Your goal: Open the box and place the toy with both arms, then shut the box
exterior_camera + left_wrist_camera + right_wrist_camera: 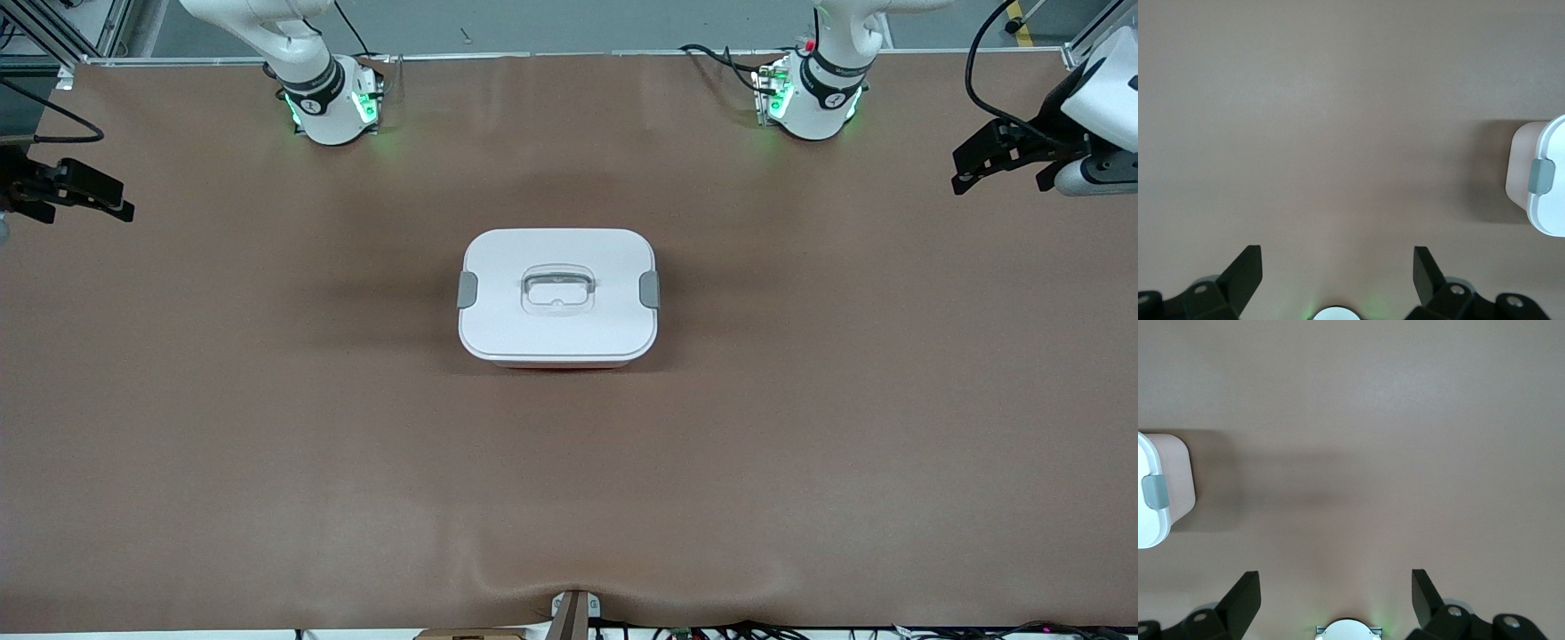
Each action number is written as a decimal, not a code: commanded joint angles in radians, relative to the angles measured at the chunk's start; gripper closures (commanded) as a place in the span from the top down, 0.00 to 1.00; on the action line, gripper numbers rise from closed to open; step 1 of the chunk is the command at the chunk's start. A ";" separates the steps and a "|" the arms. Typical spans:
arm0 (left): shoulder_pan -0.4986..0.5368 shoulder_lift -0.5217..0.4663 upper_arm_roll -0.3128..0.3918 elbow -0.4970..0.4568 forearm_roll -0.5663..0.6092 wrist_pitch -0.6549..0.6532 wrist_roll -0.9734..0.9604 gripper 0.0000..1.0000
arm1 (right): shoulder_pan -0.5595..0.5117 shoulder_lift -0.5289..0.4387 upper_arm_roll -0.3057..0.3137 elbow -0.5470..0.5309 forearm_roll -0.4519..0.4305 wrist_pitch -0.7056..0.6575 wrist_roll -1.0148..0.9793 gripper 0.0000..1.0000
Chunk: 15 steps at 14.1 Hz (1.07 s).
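The box (pixel 557 298) sits shut in the middle of the table, with its white lid on, a grey clip (pixel 467 290) at each end and a clear recessed handle (pixel 557 292). One end of it shows in the left wrist view (pixel 1548 180) and the other in the right wrist view (pixel 1158 493). The toy is out of view. My left gripper (pixel 957 173) hangs open and empty over the left arm's end of the table, well away from the box, and shows open in its wrist view (pixel 1338 257). My right gripper (pixel 124 203) hangs open and empty over the right arm's end, also open in its wrist view (pixel 1337 580).
The brown table mat (pixel 267 427) is bare around the box. The two arm bases (pixel 333 102) (pixel 813 98) stand at the table edge farthest from the front camera. A small bracket (pixel 573 609) sits at the nearest edge.
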<state>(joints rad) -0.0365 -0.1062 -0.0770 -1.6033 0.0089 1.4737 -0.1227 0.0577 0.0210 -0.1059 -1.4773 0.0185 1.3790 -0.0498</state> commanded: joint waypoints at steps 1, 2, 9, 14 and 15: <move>0.001 0.014 0.002 0.029 -0.015 -0.021 0.014 1.00 | -0.006 -0.003 0.009 0.012 -0.006 -0.005 0.008 1.00; 0.003 0.013 0.002 0.028 -0.015 -0.021 0.011 1.00 | -0.006 -0.003 0.009 0.012 -0.006 -0.005 0.008 1.00; 0.001 0.011 0.002 0.028 -0.006 -0.021 0.009 1.00 | -0.012 -0.004 0.009 0.012 -0.005 -0.008 0.008 1.00; 0.001 0.011 0.000 0.029 -0.004 -0.021 0.015 1.00 | -0.009 -0.006 0.009 0.012 -0.002 -0.012 0.004 1.00; 0.001 0.011 0.002 0.028 -0.004 -0.021 0.015 1.00 | -0.007 -0.006 0.011 0.012 -0.002 -0.014 0.005 1.00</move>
<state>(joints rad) -0.0365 -0.1037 -0.0770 -1.6011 0.0088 1.4736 -0.1227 0.0576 0.0209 -0.1044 -1.4764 0.0183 1.3798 -0.0495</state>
